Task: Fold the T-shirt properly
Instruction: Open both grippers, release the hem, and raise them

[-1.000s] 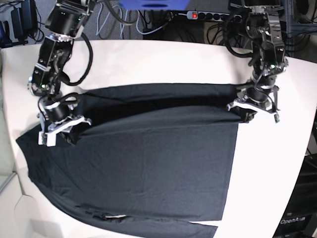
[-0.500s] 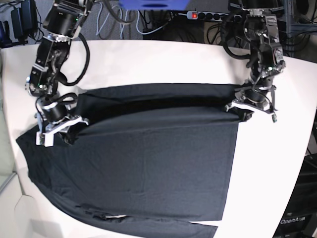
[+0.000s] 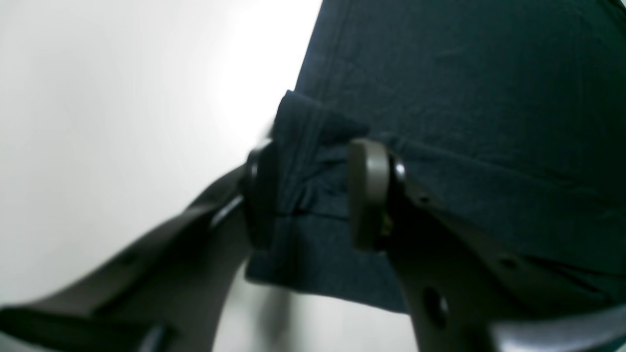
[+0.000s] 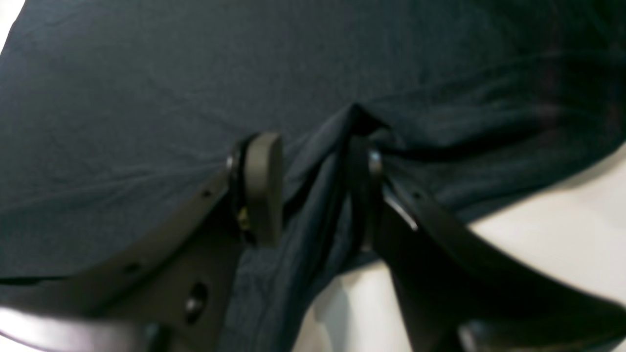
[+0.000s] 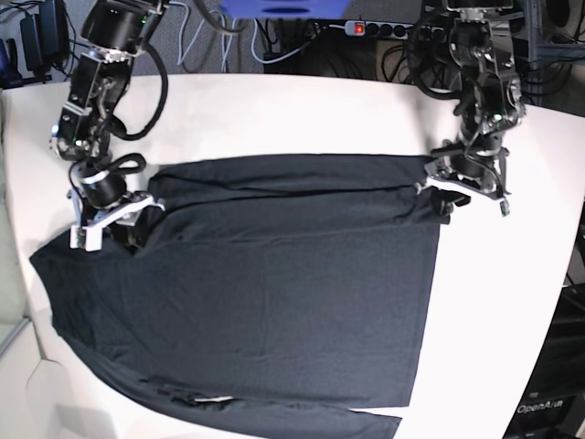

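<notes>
The T-shirt (image 5: 274, 283) lies flat across the worktop (image 5: 302, 114), long axis running left edge to right edge, its folded rear strip ending between the parted jaws of both the left pincer (image 3: 313, 195) and right pincer (image 4: 313, 190), each open with fabric bunched between, neither clamped.

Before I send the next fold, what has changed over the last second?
Both pincers have let go: the left pincer and the right pincer now stand open, the shirt's folded edge loose between the pads. Both arms have drawn back slightly toward the table's far side. The T-shirt lies spread as before, its far strip folded over.
</notes>
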